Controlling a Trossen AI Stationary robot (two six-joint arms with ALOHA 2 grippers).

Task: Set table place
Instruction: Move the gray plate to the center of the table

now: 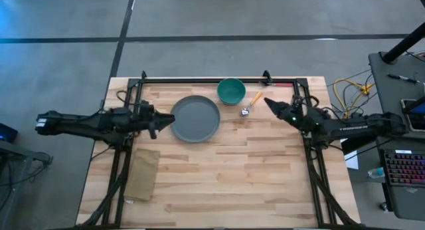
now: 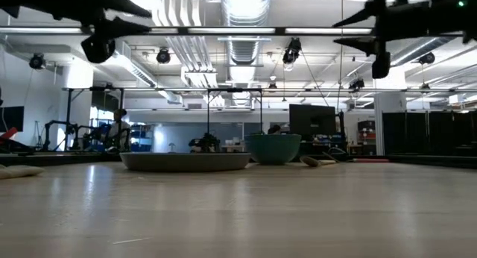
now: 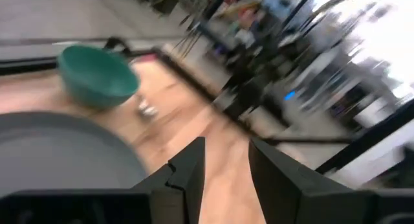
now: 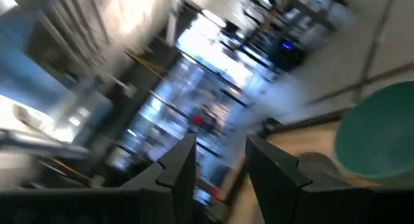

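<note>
Wooden table (image 1: pixel 219 170), both arms raised level, flanking grey plate (image 1: pixel 196 118)

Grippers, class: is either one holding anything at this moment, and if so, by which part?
Nothing is held. The left gripper beside the grey plate and the right gripper near the orange-handled spoon are both open and empty.

Blurred throughout in both wrist views. Cut off at the picture's edge: grey plate (image 3: pixel 58 153) in the left wrist view, teal bowl (image 4: pixel 378 136) in the right wrist view. Small but visible in the high view: bowl end of the orange-handled spoon (image 1: pixel 250 104), just beside the teal bowl. Seen only as a sliver past the teal bowl from worktop (image 2: pixel 238 206) height. No telling from overhead about the spread of the right claw (image 1: pixel 269 104) near that spoon.
</note>
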